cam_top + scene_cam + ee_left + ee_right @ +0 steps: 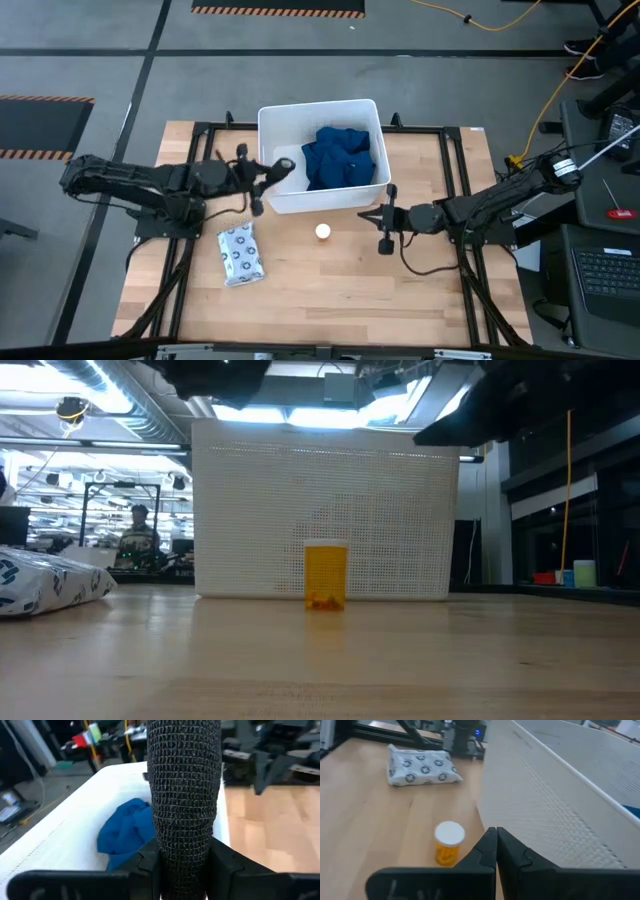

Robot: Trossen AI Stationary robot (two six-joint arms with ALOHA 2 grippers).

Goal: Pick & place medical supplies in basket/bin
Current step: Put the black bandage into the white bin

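Overhead: white plastic tub (275, 125) at the table's far middle, dark-blue cloth (343, 157) already heaped inside. Left gripper (268, 178) at the tub's left near corner, clamped around a black mesh-wrapped roll (184, 795), upright between the fingers and poised at the rim over the tub's interior. Looks light, slightly springy, with a rough woven surface that should not slip; held low on its body, so likely to tip on letting go rather than fall straight.

Right gripper (384, 222) well above the table, just beside the tub's right near corner, fingers pressed together on nothing. Near it, standing upright on the wood in front of the tub wall: tiny orange pill bottle (323, 232) with a white cap. Rigid, smooth, very light, easy to knock over or roll; best taken across the round body below the cap, with jaws opened first.

Farther left on the table, well apart from the bottle: white packet with dark dot pattern (241, 253), lying flat. Soft, puffy, crinkly wrap, likely to buckle; safest pinched across its narrow width near the middle.
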